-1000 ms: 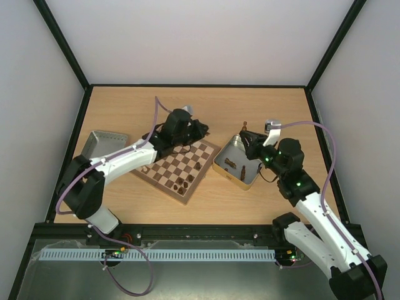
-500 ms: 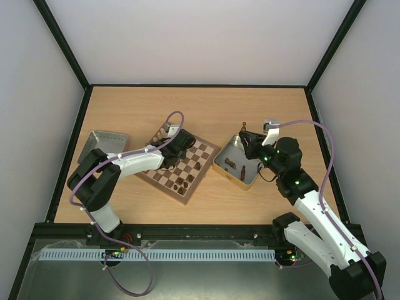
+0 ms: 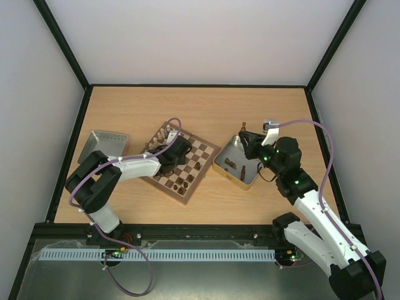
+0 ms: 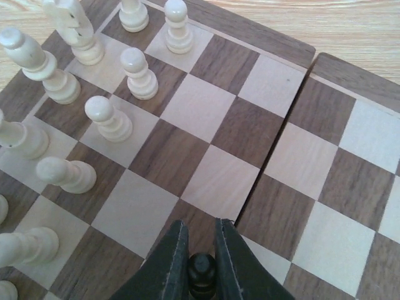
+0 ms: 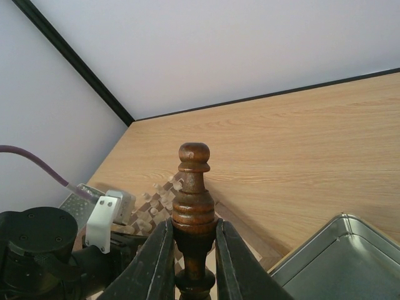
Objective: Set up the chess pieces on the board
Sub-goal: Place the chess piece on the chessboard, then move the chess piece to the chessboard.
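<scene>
Risk: left gripper (image 4: pixel 200 229) pinches dark piece (image 4: pixel 201 273) low over board (image 4: pixel 206 125), cream pieces (image 4: pixel 109 119) ahead-left; crooked release topples it. Right gripper (image 5: pixel 192 226) clamps tall dark piece (image 5: pixel 194 187); a slip drops it by tin (image 5: pixel 337 250).

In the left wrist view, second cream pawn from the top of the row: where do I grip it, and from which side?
Grip the cream pawn at the narrow neck under its round head, coming from above on the empty-square side of the chessboard. It stands upright, its base flares wide, and the taller cream piece crowds behind it, so that side likely leaves most room.
</scene>
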Motion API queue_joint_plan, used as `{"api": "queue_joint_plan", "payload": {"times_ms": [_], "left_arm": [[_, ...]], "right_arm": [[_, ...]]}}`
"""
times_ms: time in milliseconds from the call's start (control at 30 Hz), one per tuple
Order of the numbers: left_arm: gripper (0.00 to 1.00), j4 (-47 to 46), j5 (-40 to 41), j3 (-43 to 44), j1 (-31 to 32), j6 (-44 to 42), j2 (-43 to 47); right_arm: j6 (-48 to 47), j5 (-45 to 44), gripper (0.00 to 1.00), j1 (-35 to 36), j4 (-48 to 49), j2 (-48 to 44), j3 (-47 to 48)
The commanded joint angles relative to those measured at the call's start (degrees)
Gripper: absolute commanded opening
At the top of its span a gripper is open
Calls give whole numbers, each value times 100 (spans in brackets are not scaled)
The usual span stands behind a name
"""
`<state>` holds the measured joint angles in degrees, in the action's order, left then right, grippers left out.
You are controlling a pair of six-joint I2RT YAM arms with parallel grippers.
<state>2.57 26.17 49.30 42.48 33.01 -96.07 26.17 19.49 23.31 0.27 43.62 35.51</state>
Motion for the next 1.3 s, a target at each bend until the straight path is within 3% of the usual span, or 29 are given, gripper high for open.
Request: {"api": "queue_joint_plan", "payload": {"times_ms": [0, 200, 467, 600, 800, 1000, 1267], "left_arm": [[14, -260, -334, -204, 24, 133, 190], [40, 373, -629, 96, -40, 180, 433], [49, 1604, -1456, 774, -329, 188, 434], [49, 2153, -1761, 1044, -403, 82, 377], [38, 2484, -2123, 1222, -529, -23, 235], [39, 2582, -2209, 1370, -578, -68, -63], [23, 2563, -2113, 1401, -668, -71, -236]], "right_arm": [[19, -26, 14, -11, 87, -4, -2], [45, 9, 15, -11, 61, -28, 31], [77, 4, 15, -11, 19, -77, 44], [89, 12, 15, -11, 3, -72, 39], [116, 34, 15, -11, 36, -64, 19], [118, 51, 15, -11, 28, -57, 2], [125, 51, 15, -11, 11, -60, 21]]}}
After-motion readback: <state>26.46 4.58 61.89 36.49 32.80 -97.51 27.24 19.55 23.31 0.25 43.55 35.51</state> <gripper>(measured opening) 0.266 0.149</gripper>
